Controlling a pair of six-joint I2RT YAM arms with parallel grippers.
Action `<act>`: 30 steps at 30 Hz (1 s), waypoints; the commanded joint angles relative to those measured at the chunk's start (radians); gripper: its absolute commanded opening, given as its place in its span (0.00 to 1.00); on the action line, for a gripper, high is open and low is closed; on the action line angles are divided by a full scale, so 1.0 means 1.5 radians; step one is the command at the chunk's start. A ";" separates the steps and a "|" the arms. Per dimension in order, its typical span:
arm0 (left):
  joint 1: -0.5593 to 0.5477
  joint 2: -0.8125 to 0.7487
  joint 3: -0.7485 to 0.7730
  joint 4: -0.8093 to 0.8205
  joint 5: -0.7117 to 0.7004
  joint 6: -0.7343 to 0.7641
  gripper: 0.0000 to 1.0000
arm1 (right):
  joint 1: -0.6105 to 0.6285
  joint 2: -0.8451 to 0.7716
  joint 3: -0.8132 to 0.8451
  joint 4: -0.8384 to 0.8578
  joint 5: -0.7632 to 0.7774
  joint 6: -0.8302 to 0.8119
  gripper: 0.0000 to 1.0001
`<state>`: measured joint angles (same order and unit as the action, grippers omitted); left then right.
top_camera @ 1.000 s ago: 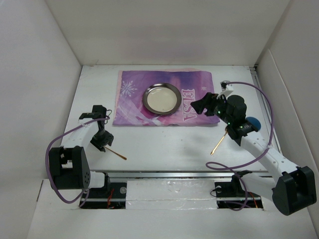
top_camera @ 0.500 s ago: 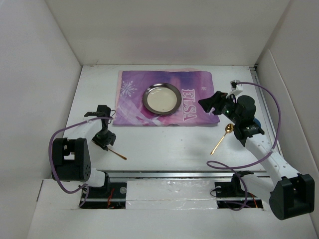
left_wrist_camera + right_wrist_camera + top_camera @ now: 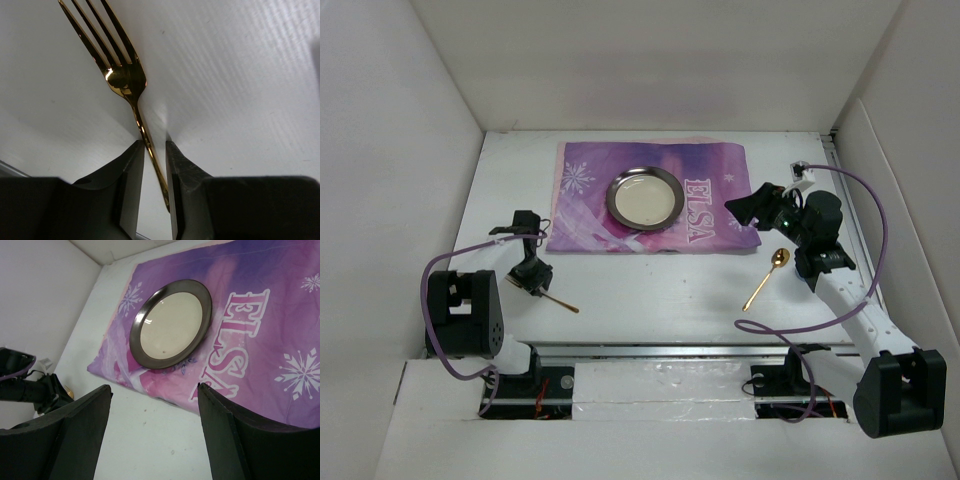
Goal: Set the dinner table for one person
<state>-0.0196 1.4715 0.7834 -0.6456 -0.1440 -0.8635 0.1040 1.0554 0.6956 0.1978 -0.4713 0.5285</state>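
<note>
The white dinner table (image 3: 650,280) carries a purple "ELSA" placemat (image 3: 655,195) with a round metal plate (image 3: 644,197) on it. A gold fork (image 3: 560,303) lies near the front left. My left gripper (image 3: 531,273) is down on it, jaws closing on the thin handle (image 3: 150,155), with the tines (image 3: 107,35) pointing away over the table. A gold spoon (image 3: 767,277) lies on the bare table at the front right. My right gripper (image 3: 745,206) hovers open and empty over the placemat's right edge; its view shows the plate (image 3: 171,323) ahead of it.
White walls enclose the table on the left, back and right. The right arm's purple cable (image 3: 770,330) loops on the table just in front of the spoon. A rail (image 3: 660,348) runs along the near edge.
My right arm has swung right and back, uncovering the spoon's bowl. My left gripper has settled over the fork handle, and the fork has shifted slightly right.
</note>
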 commanded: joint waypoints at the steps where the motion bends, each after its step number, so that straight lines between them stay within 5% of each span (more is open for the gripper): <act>1: 0.014 0.054 0.001 0.068 -0.025 0.024 0.21 | -0.006 0.003 0.000 0.051 -0.022 0.008 0.75; 4: 0.014 0.078 0.012 0.075 -0.033 0.039 0.02 | -0.006 0.007 -0.005 0.054 -0.025 0.007 0.75; 6: 0.014 0.081 0.002 0.078 -0.032 0.041 0.00 | -0.006 0.005 -0.005 0.055 -0.023 0.008 0.74; 14: 0.002 0.050 -0.029 0.101 -0.014 0.054 0.00 | -0.006 0.001 -0.009 0.056 -0.025 0.008 0.74; 21: -0.022 -0.152 0.017 0.088 -0.024 0.148 0.00 | -0.006 0.005 -0.011 0.061 -0.020 0.009 0.74; 25: -0.028 -0.173 0.105 0.077 -0.044 0.217 0.00 | 0.000 0.009 -0.010 0.061 -0.010 0.007 0.74; 30: -0.130 -0.143 0.227 0.110 -0.115 0.264 0.00 | 0.023 0.022 -0.007 0.064 0.009 0.005 0.74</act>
<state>-0.1356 1.2453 1.0286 -0.5255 -0.2493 -0.5503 0.1135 1.0798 0.6830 0.2432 -0.4797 0.5388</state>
